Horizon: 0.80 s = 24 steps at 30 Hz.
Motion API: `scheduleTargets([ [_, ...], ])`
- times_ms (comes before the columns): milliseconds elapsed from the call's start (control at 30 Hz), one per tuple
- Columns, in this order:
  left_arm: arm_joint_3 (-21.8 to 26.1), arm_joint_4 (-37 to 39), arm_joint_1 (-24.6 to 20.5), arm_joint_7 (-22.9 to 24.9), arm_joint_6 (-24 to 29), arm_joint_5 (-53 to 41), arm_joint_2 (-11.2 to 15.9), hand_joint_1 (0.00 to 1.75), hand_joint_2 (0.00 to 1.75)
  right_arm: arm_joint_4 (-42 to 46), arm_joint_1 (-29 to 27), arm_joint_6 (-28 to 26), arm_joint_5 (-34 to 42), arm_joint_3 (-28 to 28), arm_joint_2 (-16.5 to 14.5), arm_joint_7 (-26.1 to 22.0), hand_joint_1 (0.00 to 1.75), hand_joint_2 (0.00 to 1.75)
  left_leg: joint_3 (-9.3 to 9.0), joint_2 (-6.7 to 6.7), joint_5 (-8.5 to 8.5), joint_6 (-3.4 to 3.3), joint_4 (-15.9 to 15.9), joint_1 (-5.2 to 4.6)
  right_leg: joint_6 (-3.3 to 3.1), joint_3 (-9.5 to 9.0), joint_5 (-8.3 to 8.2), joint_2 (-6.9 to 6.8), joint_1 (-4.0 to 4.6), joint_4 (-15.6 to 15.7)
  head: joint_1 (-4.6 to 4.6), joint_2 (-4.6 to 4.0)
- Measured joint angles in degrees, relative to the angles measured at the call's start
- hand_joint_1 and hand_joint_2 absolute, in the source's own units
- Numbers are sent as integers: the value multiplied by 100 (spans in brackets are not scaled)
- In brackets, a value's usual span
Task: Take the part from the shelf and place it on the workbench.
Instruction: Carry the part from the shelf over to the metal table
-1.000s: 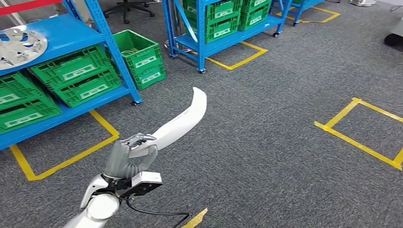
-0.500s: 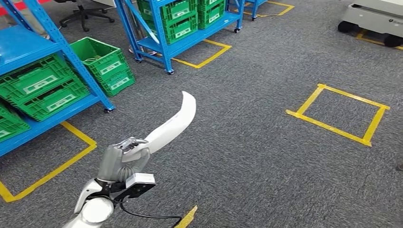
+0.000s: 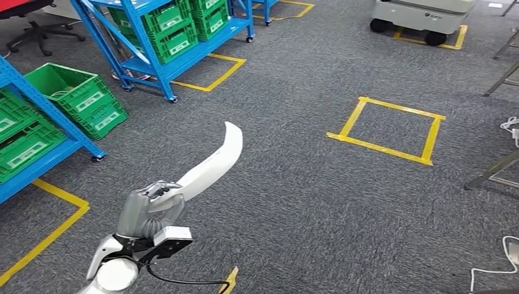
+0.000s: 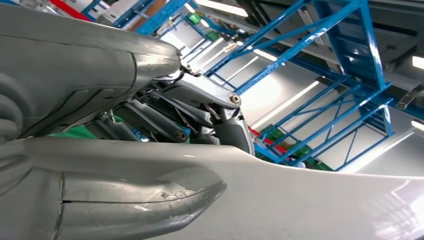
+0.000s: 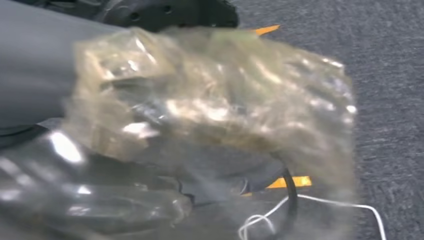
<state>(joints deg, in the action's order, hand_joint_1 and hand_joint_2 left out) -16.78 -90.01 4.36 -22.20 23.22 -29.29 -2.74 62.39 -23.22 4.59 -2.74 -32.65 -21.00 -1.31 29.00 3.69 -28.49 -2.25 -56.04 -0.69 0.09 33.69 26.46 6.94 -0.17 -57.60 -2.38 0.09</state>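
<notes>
Part point(image 3: 214, 160), white and curved, is sticking forward and up out of the left hand point(image 3: 149, 209), which is gripping its near end. Grey carpet point(image 3: 294, 202) is lying open ahead; blue shelves point(image 3: 73, 131) are standing off to the hand's left. The right hand's state I cannot tell.

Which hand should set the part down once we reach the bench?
Left. The left hand already grips the white curved part by one end. The right hand looks wrapped in clear plastic, its state unclear.
</notes>
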Motion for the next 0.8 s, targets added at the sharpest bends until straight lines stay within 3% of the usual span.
scheduleTargets([
  [67, 4, -9, 0, -8, -3, -3, -13, 175, 175, 14, -16, -4, 5, 25, -1, 1, 0, 0, -43, -144, 68, 21, 114, 35, 50, 125, 126, -238, 10, -183, 22, 0],
  [133, 12, -14, 13, -26, -13, -11, -23, 175, 175, 37, -12, -15, 25, 45, -1, -1, 0, 0, -57, -309, 89, 30, 153, 52, 120, 433, 479, -552, -10, -803, 51, 0],
  [200, 18, -15, 28, -52, -28, -37, -25, 175, 175, 49, -18, -29, 52, 74, -1, 0, 0, 0, -46, -484, 82, 40, 150, 62, 207, 730, 733, -641, -70, -1444, 56, 0],
  [233, 17, -15, 32, -64, -34, -61, -26, 175, 175, 51, -31, -38, 67, 91, -1, 1, 0, 0, -46, -567, 75, 57, 147, 73, 249, 748, 714, -662, -104, -1516, 57, 0],
  [267, 16, -15, 32, -72, -39, -94, -26, 175, 175, 56, -47, -45, 82, 109, -1, 3, 0, 0, -49, -641, 64, 84, 141, 90, 290, 644, 600, -693, -137, -1360, 57, 0],
  [333, 15, -19, 32, -75, -40, -175, -26, 175, 175, 72, -68, -55, 109, 149, -1, 8, 0, 0, -65, -777, 20, 171, 96, 121, 377, 210, 308, -861, -191, -631, 61, 0],
  [367, 16, -28, 33, -72, -36, -213, -25, 175, 175, 80, -71, -56, 119, 180, -2, 11, 0, 0, -64, -825, -15, 225, 53, 124, 376, 17, 220, -938, -202, -318, 63, 0],
  [433, 13, -56, 37, -67, -25, -249, -22, 175, 175, 86, -80, -55, 128, 235, -2, 15, 0, 0, -64, -896, -51, 324, -7, 116, 291, -127, 197, -989, -184, -78, 44, 0],
  [500, 8, -85, 46, -64, -14, -256, -22, 175, 175, 87, -109, -55, 131, 271, -1, 21, 0, 0, -74, -946, -57, 389, -11, 140, 159, -104, 179, -885, -158, -99, 15, 0],
  [533, 8, -98, 50, -62, -10, -256, -22, 175, 175, 86, -121, -56, 131, 287, -1, 25, 0, 0, -69, -898, -109, 416, -48, 159, 117, -91, 171, -842, -150, -101, 10, 0],
  [600, 11, -123, 67, -60, 0, -256, -18, 175, 175, 88, -125, -60, 129, 313, -1, 35, 0, 0, 91, -673, -410, 440, -438, 178, 37, -72, 146, -740, -141, -92, -7, 0],
  [633, 14, -130, 85, -60, 4, -255, -14, 175, 175, 89, -123, -62, 125, 321, -1, 43, 0, 0, 254, -541, -625, 429, -808, 176, 9, -58, 136, -687, -125, -92, -12, 0],
  [700, 20, -133, 139, -61, 9, -251, -6, 175, 175, 91, -123, -64, 112, 325, -1, 64, 0, 0, 608, -439, -926, 371, -1552, 152, -38, -28, 117, -555, -72, -93, -18, 0],
  [733, 23, -133, 161, -61, 10, -249, -1, 175, 175, 91, -127, -63, 103, 325, -1, 77, 0, 0, 693, -424, -926, 325, -1712, 129, -55, -18, 107, -482, -43, -93, -18, 0],
  [767, 25, -134, 173, -63, 14, -248, 4, 175, 175, 91, -130, -60, 94, 327, -1, 91, 0, 0, 679, -407, -809, 265, -1656, 93, -68, -16, 98, -406, -17, -94, -16, 0],
  [800, 26, -138, 178, -66, 17, -247, 8, 175, 175, 92, -135, -57, 83, 333, -1, 108, 0, 0, 561, -361, -591, 190, -1383, 40, -79, -22, 91, -331, 1, -94, -15, 0],
])
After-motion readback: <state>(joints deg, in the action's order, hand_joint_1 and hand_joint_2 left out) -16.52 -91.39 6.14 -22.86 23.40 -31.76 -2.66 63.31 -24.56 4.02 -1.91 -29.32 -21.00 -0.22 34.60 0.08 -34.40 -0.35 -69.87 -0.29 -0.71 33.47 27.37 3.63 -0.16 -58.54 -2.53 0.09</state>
